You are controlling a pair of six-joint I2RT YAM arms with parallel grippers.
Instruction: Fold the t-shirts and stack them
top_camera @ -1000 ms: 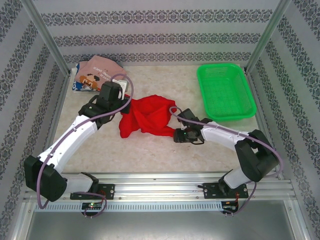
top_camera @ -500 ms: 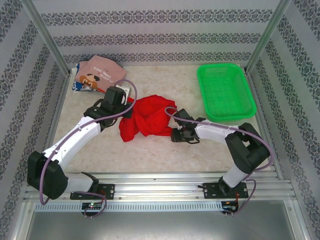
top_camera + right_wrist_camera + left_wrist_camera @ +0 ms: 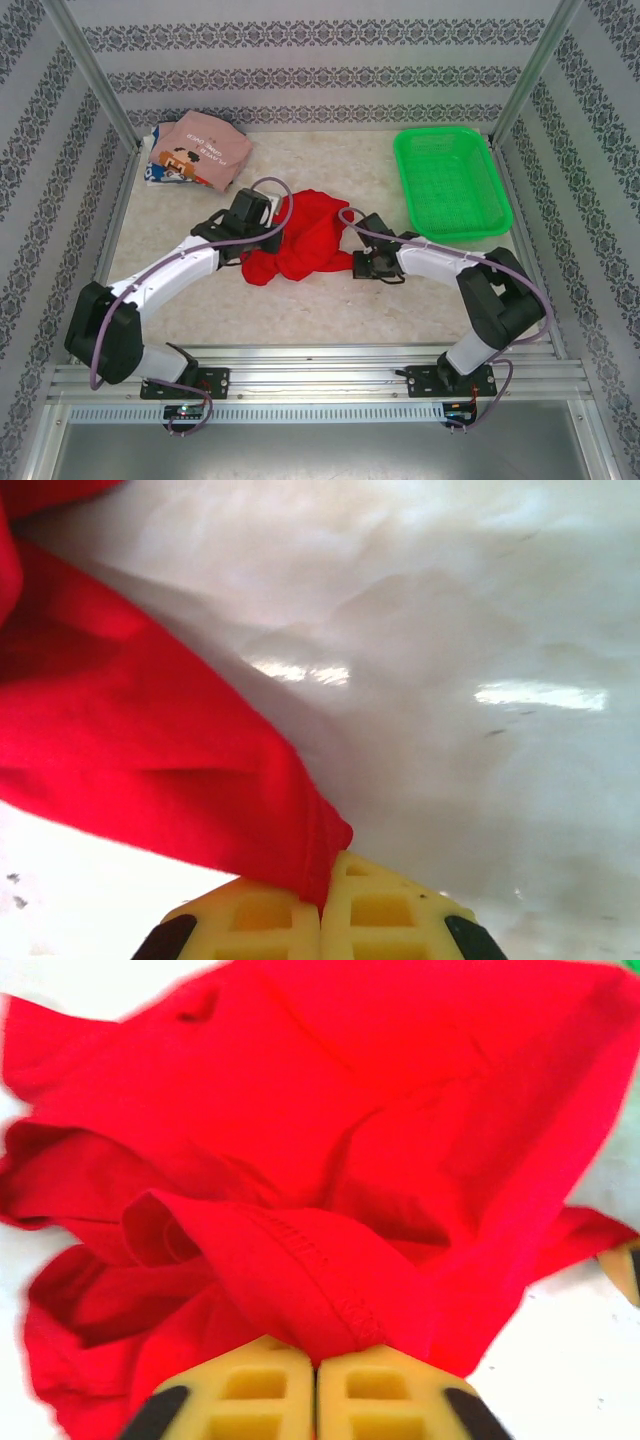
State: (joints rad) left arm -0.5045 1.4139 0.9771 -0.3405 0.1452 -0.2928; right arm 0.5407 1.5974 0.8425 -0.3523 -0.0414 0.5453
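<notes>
**A:** Top view first. The red t-shirt [image 3: 305, 240] lies bunched in the middle of the surface [image 3: 330, 310], between your two arms. The pink t-shirt [image 3: 205, 150] sits on the white-blue t-shirt [image 3: 152, 172] in the far left corner, well apart from it.

**B:** Your left jaws are at its left edge and your right jaws at its right edge; from up here I cannot tell how either pair stands.

**A:** Left wrist view now. The pads [image 3: 250, 1395] are pressed together, pinching a stitched hem of the red t-shirt [image 3: 330, 1160] at their tips; the rest heaps up in folds beyond.

**B:** That looks a shallow bite to me; pull gently or the hem may slip out.

**A:** Right wrist view. Those jaws are pressed together too, nipping a narrow corner of the red t-shirt [image 3: 130, 750]; bare surface lies beyond.

**B:** So I'd judge you're spreading it flat before any fold. Lift both ends together and draw your arms apart evenly; keep the cloth low so the bunched middle can unroll. Watch for a twist between the two grips; if either pinch holds two layers, the shirt may not open out.
</notes>
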